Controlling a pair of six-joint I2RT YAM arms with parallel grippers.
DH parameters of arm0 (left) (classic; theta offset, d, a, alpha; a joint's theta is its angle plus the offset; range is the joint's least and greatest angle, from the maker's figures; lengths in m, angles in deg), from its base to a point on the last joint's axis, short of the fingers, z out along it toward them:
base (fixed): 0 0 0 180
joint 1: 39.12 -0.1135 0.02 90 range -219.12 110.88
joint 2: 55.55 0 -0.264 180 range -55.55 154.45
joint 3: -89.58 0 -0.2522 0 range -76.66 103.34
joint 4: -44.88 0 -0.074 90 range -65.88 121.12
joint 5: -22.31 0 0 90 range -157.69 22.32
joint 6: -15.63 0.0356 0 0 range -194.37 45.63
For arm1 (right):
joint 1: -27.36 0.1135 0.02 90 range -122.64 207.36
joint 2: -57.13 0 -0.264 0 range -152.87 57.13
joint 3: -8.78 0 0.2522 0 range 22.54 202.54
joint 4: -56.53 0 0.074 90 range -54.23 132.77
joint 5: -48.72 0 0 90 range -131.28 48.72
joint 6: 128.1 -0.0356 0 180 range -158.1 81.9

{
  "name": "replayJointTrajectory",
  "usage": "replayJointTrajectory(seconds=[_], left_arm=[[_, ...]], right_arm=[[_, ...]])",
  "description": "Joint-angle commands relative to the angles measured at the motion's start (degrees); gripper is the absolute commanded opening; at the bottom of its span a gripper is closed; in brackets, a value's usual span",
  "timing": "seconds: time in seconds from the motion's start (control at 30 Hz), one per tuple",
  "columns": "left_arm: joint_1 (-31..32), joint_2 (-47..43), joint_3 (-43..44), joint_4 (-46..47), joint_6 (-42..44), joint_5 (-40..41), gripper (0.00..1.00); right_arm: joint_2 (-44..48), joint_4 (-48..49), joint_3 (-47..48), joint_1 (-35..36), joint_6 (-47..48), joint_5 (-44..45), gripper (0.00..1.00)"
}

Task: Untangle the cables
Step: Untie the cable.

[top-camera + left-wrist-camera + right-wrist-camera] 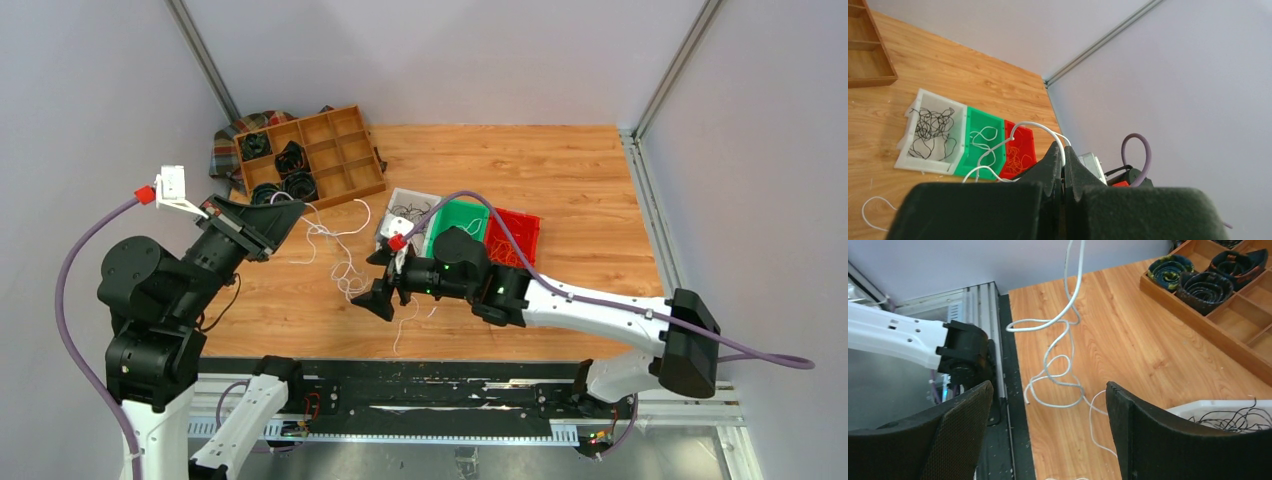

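The left gripper [1062, 152] is clamping fully closed on a white cable [1040, 127]. The left wrist view is showing this pinch, with the strand arching out from between the pressed fingers. The right wrist view is showing the same cable hanging down and settling into loose loops on the table [560, 180]. The right gripper [1048, 387] is standing wide over those loops and gripping nothing. The left wrist view is also showing three bins in a row:

- a white bin [923, 165] holding black wires [933, 130]
- a green bin [962, 165]
- a red bin [1025, 137] holding orange wires [1015, 160]

The right wrist view is showing a wooden tray [1198, 315] containing black coiled rolls [1205, 290].
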Motion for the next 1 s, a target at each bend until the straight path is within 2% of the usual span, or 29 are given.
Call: replayJointTrajectory(seconds=[0.0,0.2,0.23,0.47,0.53,0.8,0.97], left_arm=[[-0.40,-0.35,1.07,1.32,-0.72,-1.22,0.01],[-0.40,-0.12,2.26,1.39,-0.81,-1.47,0.01],[-0.40,-0.08,2.47,1.39,-0.87,-1.33,0.01],[-0.40,0.32,3.71,2.07,0.04,-0.46,0.01],[-0.40,0.44,4.14,2.36,1.11,0.51,0.01],[-0.40,-0.27,5.13,7.01,6.46,4.56,0.00],[-0.40,0.00,5.31,8.17,8.15,5.23,0.00]], right_arm=[[-2.61,5.79,2.73,1.72,6.19,7.89,0.81],[-4.60,9.58,2.68,1.82,6.61,10.30,0.67],[-4.68,9.98,2.62,1.79,6.52,10.44,0.62],[-1.54,12.16,-2.12,1.84,4.45,8.47,0.09],[0.50,11.93,-4.35,1.83,3.64,8.57,0.02],[14.93,6.96,-18.92,1.75,-0.43,14.94,0.01],[24.94,0.19,-24.92,1.74,-5.02,19.20,0.01]])
